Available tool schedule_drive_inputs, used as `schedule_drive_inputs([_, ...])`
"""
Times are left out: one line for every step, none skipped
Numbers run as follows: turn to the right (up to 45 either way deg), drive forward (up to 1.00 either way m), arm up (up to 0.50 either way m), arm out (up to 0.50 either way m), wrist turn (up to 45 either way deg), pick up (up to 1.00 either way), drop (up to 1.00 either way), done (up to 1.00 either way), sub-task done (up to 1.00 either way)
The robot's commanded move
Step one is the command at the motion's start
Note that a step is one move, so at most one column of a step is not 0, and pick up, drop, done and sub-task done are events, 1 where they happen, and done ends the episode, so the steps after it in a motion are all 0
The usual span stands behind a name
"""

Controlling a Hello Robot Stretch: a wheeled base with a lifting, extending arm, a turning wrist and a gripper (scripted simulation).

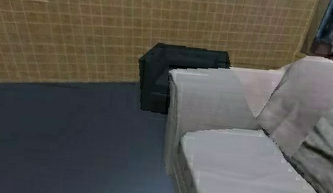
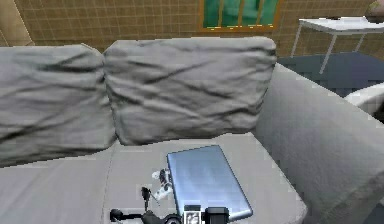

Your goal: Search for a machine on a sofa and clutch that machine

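Nearest item: the gripper [image 2: 150,208], at the bottom edge of the arm side view. Its dark body sits on both sides of one small white marker square [image 2: 203,213]. Its far end lies low over the sofa seat, just beside the machine's near left corner. Whether the fingers are apart or together cannot be told. Whether it holds or touches anything cannot be told either, as the machine lies on the seat right at it.

Largest item: a grey sofa [image 2: 300,130], which spans the arm side view. Its padded arm rises at that view's right. Two creased grey back cushions stand side by side and touching, one on the left [image 2: 50,95] and one on the right [image 2: 190,85].

In the forward view, the sofa's pale end and seat take up the right half, with a loose pale cushion [image 1: 315,97] leaning on the back. A dark blue floor [image 1: 61,135] runs to a yellow tiled wall [image 1: 70,26]. A dark armchair [image 1: 167,69] stands against that wall, just behind the sofa's end.

In the arm side view, a white table [image 2: 345,25] stands beyond the sofa at the upper right. An orange-framed window [image 2: 240,12] with green panes is set in the tiled wall above the cushions.

Task item: the machine [image 2: 205,180] is a flat silver-grey slab like a shut laptop. It lies flat on the seat below the right cushion, turned slightly askew.

Smallest item: a small white object with dark marks [image 2: 160,182] sits at the slab's left edge; what it is cannot be made out.
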Motion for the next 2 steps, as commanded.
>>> schedule_drive_inputs([0.0, 0.0, 0.0, 0.0, 42.0, 0.0, 0.0, 0.0, 0.0])
schedule_drive_inputs([0.0, 0.0, -0.3, 0.0, 0.0, 0.0, 0.0, 0.0, 0.0])
